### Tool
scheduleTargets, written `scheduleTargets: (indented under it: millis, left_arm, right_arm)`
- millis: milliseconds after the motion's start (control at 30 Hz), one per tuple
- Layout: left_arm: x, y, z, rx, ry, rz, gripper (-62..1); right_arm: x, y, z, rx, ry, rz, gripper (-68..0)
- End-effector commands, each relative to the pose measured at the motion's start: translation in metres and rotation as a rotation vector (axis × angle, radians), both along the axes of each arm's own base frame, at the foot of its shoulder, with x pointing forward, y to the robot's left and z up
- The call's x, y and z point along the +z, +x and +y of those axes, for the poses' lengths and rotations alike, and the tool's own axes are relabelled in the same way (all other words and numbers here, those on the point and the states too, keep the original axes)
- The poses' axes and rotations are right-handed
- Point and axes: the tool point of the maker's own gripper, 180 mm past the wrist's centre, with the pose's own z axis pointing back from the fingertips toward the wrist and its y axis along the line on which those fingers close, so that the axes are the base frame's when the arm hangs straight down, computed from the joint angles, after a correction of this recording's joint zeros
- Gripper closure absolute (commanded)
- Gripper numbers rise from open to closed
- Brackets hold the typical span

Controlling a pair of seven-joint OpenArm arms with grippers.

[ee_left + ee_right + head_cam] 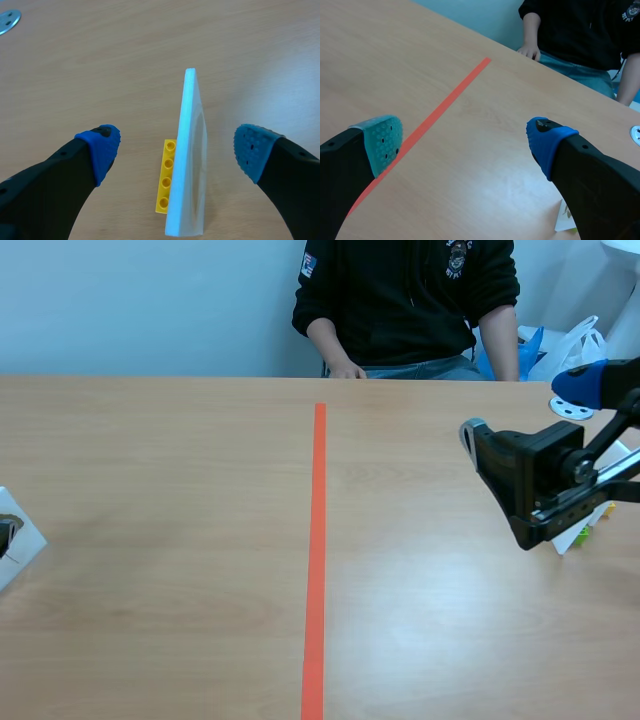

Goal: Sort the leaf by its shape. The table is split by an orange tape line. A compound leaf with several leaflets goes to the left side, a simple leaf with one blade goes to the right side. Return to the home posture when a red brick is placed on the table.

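Left gripper (176, 147): two thick black fingers tipped with blue dotted pads, spread wide, nothing gripped. Between them, touched by neither, a thin white board (190, 160) is seen edge-on and upright, set against a yellow studded brick (166, 175); its face is not shown. A round metal disc (7, 21) with holes lies flat ahead of the gripper, well apart.

Right gripper (465, 140): one grey-green pad and one blue, held wide apart and empty, raised over the table near its right edge.

White card (565, 217): one corner with green print is seen beside the blue-padded finger, near the table's right edge; whether a leaf is printed there, and its shape, cannot be told.

Table (160, 490): smooth pale wood grain, divided by a straight orange tape line (316, 560).

Person (410, 300): seated at the far edge in dark sleeves, one hand (345, 370) rested on that edge.
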Motion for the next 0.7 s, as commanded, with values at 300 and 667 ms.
scheduleTargets:
  millis: [300, 667]
  left_arm:
    - [0.046, 0.019, -0.012, -0.05, 0.008, -0.126, -62.3]
    - [0.116, -0.006, -0.135, -0.369, -0.069, -0.254, -62.3]
  right_arm:
    - [0.008, 0.003, 0.0, 0.006, 0.003, -0.031, -50.6]
    - [0.012, 0.005, 0.0, 0.007, 0.006, -0.048, -50.6]
